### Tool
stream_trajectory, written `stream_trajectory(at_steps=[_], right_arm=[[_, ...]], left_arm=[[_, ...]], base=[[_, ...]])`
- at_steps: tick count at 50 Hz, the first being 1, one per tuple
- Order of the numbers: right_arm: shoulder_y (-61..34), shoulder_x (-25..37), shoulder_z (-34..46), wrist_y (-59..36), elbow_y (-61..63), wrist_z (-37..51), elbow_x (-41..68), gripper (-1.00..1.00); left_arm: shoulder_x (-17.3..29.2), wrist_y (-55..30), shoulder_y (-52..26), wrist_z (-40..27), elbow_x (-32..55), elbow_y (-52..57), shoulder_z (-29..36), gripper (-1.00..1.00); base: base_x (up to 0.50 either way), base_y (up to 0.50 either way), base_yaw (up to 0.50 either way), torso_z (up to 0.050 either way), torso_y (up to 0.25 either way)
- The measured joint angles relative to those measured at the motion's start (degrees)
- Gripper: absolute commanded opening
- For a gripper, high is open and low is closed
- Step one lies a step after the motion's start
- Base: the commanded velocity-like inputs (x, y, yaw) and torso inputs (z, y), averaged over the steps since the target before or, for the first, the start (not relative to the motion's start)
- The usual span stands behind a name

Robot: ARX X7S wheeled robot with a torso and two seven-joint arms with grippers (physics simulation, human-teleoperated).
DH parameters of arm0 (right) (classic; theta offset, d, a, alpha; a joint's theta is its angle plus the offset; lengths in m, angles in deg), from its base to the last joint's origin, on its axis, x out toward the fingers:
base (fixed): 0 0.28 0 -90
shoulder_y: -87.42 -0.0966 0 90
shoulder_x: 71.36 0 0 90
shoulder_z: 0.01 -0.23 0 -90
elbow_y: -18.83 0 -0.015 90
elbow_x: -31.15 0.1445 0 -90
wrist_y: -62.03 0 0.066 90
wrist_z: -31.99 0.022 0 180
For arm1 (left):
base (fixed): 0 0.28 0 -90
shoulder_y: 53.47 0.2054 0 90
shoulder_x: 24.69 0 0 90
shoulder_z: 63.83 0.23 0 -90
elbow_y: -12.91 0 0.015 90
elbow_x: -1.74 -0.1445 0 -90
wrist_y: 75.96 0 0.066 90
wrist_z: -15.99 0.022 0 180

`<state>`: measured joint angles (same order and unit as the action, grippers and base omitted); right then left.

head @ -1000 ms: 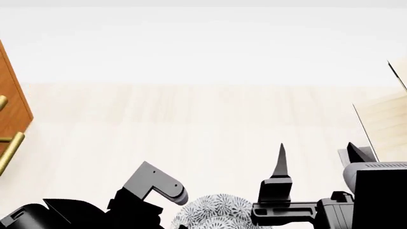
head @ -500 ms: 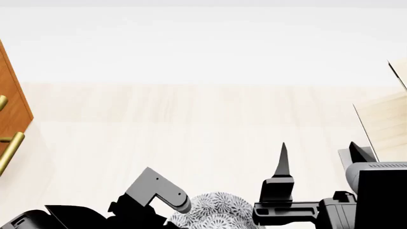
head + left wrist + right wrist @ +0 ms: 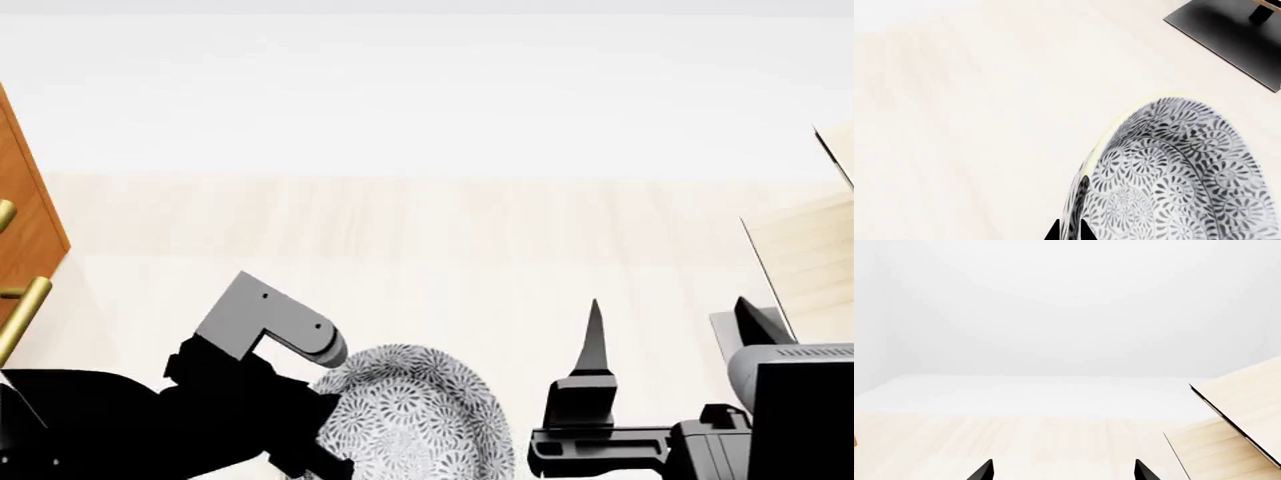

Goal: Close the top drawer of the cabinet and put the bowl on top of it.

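Bowl (image 3: 414, 415) now higher, pinched by left gripper (image 3: 1069, 231) (rim between fingers)

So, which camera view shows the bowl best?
The left wrist view: the bowl fills much of it, its pattern sharp. The head view shows it smaller, partly hidden by the left arm. The right wrist view shows none of it.

Glossy patterned ceramic bowl (image 3: 420, 420); orange wood-grain cabinet (image 3: 30, 225) with brass handles; pale wooden floor (image 3: 441, 250).
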<state>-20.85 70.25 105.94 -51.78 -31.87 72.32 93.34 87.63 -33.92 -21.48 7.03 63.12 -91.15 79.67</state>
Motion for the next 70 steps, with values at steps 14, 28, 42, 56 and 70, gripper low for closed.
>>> stream_trajectory(at_steps=[14,28,42,56,70], right_arm=[[-0.46,0.68,-0.38,-0.5,1.27,0.79,0.94,1.0],[-1.71,0.66,-0.04,-1.42,1.55,1.17,1.38,1.0],[-2.55,0.68,0.17,-2.08,2.32,1.72,1.93,1.0],[-2.43,1.51,-0.35,-2.16,4.16,2.5,2.91,1.0],[-2.0,2.73,-1.21,-2.17,6.03,3.73,4.04,1.0]], left_arm=[[2.55,-2.42,-3.29,-4.09,2.75,2.97,-3.33,-1.0],[4.66,-5.02,-7.3,-6.9,6.23,5.32,-6.72,-1.0],[8.03,-8.44,-11.59,-10.98,11.37,8.96,-11.02,-1.0],[9.83,-13.94,-19.15,-17.3,18.24,11.64,-15.14,-1.0],[11.02,-18.16,-26.5,-24.8,24.82,11.08,-18.75,-1.0]], base=[[0.0,0.0,0.0,0.0,0.0],[0.0,0.0,0.0,0.0,0.0],[0.0,0.0,0.0,0.0,0.0],[0.0,0.0,0.0,0.0,0.0],[0.0,0.0,0.0,0.0,0.0]])
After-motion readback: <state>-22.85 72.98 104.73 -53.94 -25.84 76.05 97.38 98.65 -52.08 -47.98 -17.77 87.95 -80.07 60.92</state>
